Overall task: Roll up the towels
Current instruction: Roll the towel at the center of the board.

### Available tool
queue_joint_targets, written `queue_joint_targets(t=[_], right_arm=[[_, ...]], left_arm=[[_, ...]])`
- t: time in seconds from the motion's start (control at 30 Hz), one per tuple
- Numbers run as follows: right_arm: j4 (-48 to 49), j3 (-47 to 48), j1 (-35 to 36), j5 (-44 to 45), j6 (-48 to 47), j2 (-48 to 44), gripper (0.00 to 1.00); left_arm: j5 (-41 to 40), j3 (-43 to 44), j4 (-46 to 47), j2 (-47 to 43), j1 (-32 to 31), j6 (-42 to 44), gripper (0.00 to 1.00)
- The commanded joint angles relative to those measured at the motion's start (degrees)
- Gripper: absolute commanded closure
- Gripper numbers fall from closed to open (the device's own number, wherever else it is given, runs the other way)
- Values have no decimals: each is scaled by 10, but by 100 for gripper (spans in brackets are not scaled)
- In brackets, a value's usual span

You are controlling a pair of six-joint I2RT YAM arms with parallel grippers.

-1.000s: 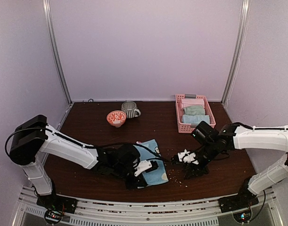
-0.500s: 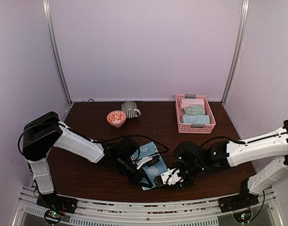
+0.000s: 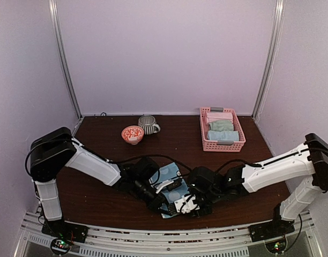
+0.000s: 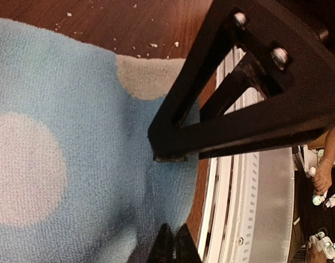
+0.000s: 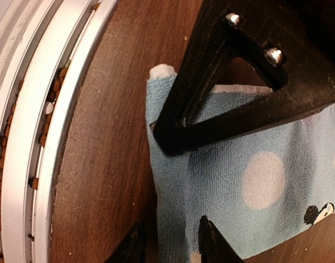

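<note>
Soft even light, purple cast, left claw [image 4: 173, 244] dark and blurred, shadow on towel [image 4: 74, 82] beside it.

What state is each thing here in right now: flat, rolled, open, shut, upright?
dotted towel, lying flat on the table, not rolled.
left gripper, shut, tips at the towel's edge.
right gripper, open, straddling the towel's edge.
pink basket, upright, holding bundled towels.
mug, upright.
bowl, upright.
</note>
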Motion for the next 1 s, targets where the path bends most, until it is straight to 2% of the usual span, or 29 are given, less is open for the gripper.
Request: queue_joint_targets(t=[0.0, 0.1, 0.3, 0.37, 0.43, 0.53, 0.6, 0.83, 0.97], right_arm=[[-11, 22, 3, -16, 4, 17, 79], [-22, 25, 1, -24, 9, 24, 91], [-96, 49, -20, -100, 14, 29, 96], [-122, 62, -34, -133, 22, 35, 97], [-143, 77, -49, -166, 31, 47, 98], [-178, 108, -72, -214, 39, 75, 98], [-206, 132, -89, -242, 37, 101, 99], [-312, 232, -160, -337, 34, 218, 99], [-380, 295, -196, -383, 28, 284, 100]], left_arm=[[13, 1, 15, 0, 8, -1, 100], [19, -2, 17, 1, 8, 0, 100], [32, -11, 11, -13, 9, -2, 100], [28, -20, 7, -26, 10, -3, 95], [18, -35, 13, -52, 10, -5, 84], [-19, -59, 12, -97, 12, -5, 72], [-45, -74, 7, -126, 17, -5, 68], [-126, -122, 11, -210, 28, -11, 66], [-239, -131, -10, -269, 5, 37, 63]])
